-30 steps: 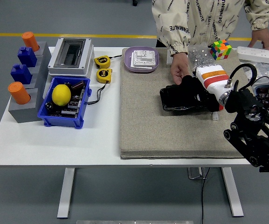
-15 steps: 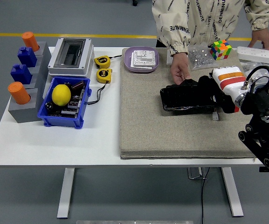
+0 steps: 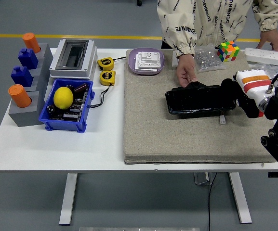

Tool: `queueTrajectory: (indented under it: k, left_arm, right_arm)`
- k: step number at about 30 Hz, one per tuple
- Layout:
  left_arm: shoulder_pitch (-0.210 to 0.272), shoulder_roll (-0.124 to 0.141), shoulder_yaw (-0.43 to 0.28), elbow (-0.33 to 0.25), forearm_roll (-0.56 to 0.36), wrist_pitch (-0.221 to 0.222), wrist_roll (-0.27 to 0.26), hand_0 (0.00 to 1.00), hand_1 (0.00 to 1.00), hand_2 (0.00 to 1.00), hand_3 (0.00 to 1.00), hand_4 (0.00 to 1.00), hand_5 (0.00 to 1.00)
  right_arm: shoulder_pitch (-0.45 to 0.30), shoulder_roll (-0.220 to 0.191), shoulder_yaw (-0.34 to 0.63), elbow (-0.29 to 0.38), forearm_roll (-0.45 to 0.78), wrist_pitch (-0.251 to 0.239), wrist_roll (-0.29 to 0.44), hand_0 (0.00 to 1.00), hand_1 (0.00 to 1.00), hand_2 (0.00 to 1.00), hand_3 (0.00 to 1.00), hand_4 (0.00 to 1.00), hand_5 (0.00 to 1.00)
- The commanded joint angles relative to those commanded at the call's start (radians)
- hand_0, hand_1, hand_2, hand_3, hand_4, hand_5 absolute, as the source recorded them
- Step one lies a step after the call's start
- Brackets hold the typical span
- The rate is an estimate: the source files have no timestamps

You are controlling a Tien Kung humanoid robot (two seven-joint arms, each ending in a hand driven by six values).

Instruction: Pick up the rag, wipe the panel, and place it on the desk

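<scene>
A black panel (image 3: pixel 196 100) lies flat on the tan mat (image 3: pixel 177 134), right of the middle. My right hand (image 3: pixel 229 96), black against the black panel, sits at the panel's right end, its white wrist with orange and red bands (image 3: pixel 251 83) behind it. No rag shows apart from the dark hand and panel. A person's hand (image 3: pixel 184 74) presses on the panel's far left corner. My left arm is out of sight.
The person's other hand (image 3: pixel 271 39) rests by a white power strip (image 3: pixel 269 57). A purple plate (image 3: pixel 134 65), a Rubik's cube (image 3: pixel 228 50) and a clear bag (image 3: pixel 206 57) line the back. At left are two yellow tape measures (image 3: pixel 107 77), a blue bin (image 3: pixel 64 122) and a grey box (image 3: pixel 73 57).
My right hand has slid rightward across the panel, from its middle-right part to its right end. The panel and the person's hands have stayed put.
</scene>
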Motion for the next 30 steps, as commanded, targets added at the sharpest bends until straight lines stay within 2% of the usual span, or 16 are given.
queueTrajectory:
  k: [15,30]
  left_arm:
    - [0.001,-0.005,-0.004,-0.001,0.002,0.000,0.000,0.635,0.657,0.684,0.573,0.612,0.510]
    - [-0.002,-0.005,-0.001,-0.001,0.002,0.000,0.000,0.635,0.658,0.683,0.573,0.611,0.508]
  right_arm:
    - [-0.022,-0.040,0.015,-0.006,-0.004,0.000,0.000,0.280,0.320,0.355,0.359,0.908,0.007]
    - [-0.012,-0.008,0.017,-0.002,-0.002,-0.002,0.001,0.280,0.320,0.355,0.360,0.908,0.006]
